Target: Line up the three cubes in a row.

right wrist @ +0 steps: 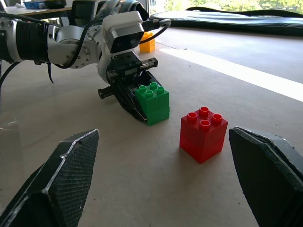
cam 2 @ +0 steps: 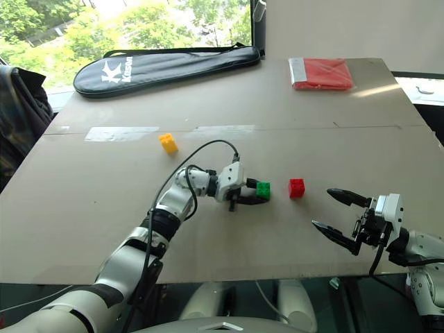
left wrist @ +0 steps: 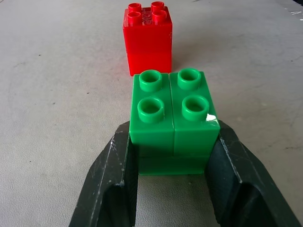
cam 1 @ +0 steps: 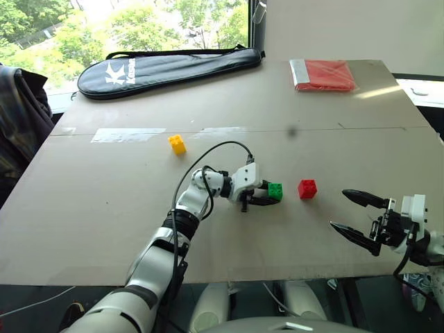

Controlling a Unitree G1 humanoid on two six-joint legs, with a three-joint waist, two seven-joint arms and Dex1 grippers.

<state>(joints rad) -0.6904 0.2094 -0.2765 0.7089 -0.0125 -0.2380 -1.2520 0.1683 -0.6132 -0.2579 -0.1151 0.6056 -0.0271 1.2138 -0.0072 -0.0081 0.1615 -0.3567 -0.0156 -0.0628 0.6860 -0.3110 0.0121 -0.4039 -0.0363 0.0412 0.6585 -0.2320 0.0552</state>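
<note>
Fingers (left wrist: 113,179) of your left gripper (cam 1: 267,196) were clamped on the green cube (cam 1: 275,191), resting on the table (cam 1: 104,208) just beside the red cube (cam 1: 307,189). Your right gripper (cam 1: 356,216) stood wide apart, empty. Yellow cube (cam 1: 177,143) sat well away.

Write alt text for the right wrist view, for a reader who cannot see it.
The left gripper is shut on the green cube on the table, with the red cube standing apart beside it. The open right gripper frames the foreground, and the yellow cube sits far behind.
</note>
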